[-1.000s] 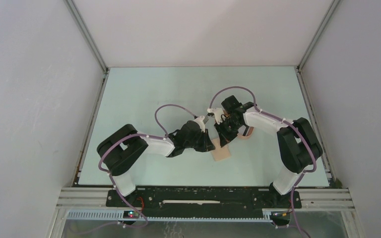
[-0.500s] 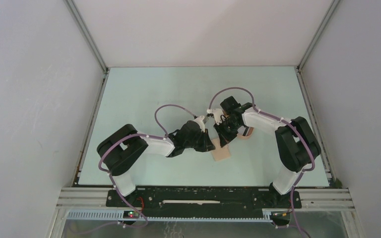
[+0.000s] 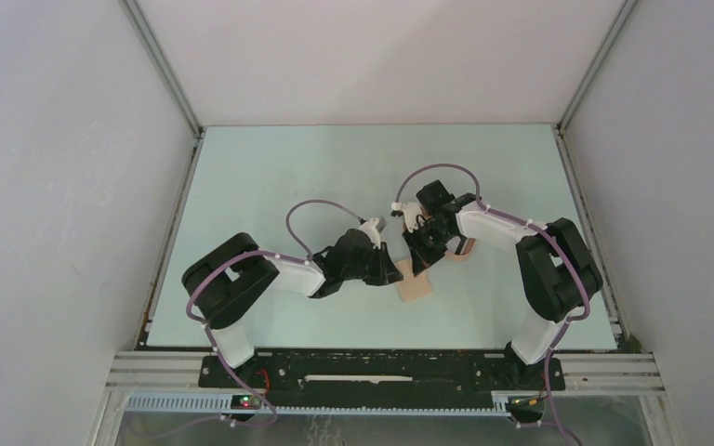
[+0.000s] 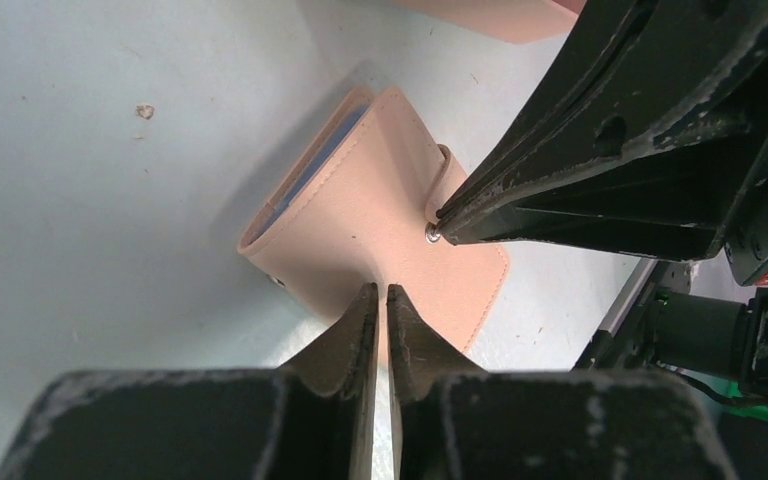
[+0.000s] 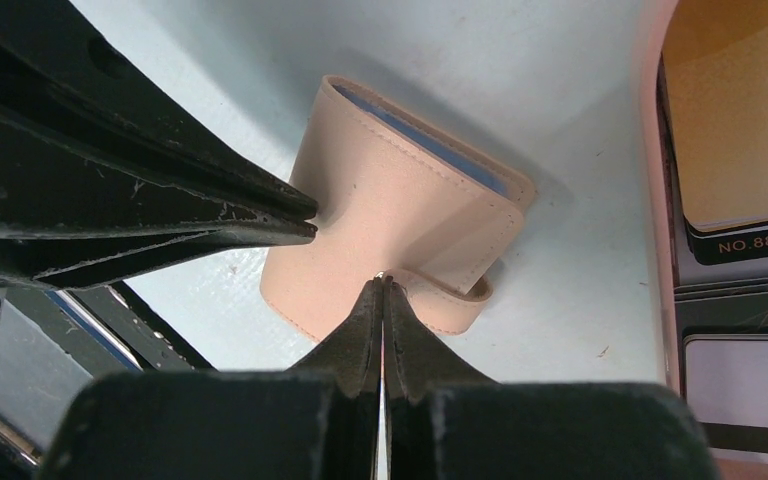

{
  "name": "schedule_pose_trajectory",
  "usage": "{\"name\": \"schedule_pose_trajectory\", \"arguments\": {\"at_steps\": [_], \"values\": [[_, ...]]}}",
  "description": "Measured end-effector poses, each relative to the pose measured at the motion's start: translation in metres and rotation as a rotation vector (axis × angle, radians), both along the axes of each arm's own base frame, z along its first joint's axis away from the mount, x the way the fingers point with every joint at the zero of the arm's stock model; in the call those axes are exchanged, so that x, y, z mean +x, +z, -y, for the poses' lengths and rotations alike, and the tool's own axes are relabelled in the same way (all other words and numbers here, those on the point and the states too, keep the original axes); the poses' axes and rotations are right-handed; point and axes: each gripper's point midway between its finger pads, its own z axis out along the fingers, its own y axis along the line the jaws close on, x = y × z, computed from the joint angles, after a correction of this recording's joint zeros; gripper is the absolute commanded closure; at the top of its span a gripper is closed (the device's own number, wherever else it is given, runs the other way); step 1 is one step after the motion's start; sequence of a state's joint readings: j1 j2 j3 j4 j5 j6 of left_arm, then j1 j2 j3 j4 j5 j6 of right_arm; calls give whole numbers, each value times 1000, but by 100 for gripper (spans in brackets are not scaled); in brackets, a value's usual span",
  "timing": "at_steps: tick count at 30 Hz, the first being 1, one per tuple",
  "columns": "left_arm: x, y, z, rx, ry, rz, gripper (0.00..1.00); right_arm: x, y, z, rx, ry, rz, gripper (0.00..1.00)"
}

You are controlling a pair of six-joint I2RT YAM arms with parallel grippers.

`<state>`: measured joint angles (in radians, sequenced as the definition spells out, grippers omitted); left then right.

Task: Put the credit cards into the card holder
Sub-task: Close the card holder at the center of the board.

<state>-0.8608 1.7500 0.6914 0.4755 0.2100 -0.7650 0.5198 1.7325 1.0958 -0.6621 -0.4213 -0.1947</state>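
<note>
The card holder (image 3: 416,289) is a tan folded wallet lying on the table between both arms. The top view shows my left gripper (image 3: 393,273) at its left edge and my right gripper (image 3: 421,266) at its far edge. In the left wrist view my left gripper (image 4: 381,290) is shut on the card holder's (image 4: 360,215) cover. My right gripper (image 5: 381,283) is shut on the snap tab of the card holder (image 5: 390,210). A blue card edge (image 5: 430,142) shows inside the fold. Other credit cards (image 5: 745,130) lie in the tray to the right.
A peach tray (image 5: 657,200) sits right of the wallet, and part of the tray (image 3: 462,253) shows under the right arm. It holds an orange-yellow card, a dark card (image 5: 750,245) and a grey card (image 5: 745,375). White walls enclose the table.
Both wrists have drifted slightly apart, the left one to the left and the right one to the right. The wallet stays in place, with the left gripper's shut tips on its cover and its tab still pinched by the right.
</note>
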Motion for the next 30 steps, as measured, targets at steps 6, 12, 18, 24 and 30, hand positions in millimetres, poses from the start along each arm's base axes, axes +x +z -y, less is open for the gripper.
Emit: {"name": "schedule_pose_trajectory", "arguments": {"at_steps": [6, 12, 18, 24, 30], "values": [[-1, 0, 0, -34, 19, -5, 90, 1, 1, 0, 20, -22, -16, 100], [-1, 1, -1, -50, 28, -11, 91, 0, 0, -1, 29, -25, -21, 100], [-3, 1, -1, -62, 33, -20, 91, 0, 1, -3, 32, -22, -19, 100], [-3, 1, -1, -62, 34, -22, 92, -1, 0, -5, 32, -14, -16, 100], [-3, 1, 0, -67, 34, -19, 92, -1, -2, -5, 24, -12, -13, 100]]}}
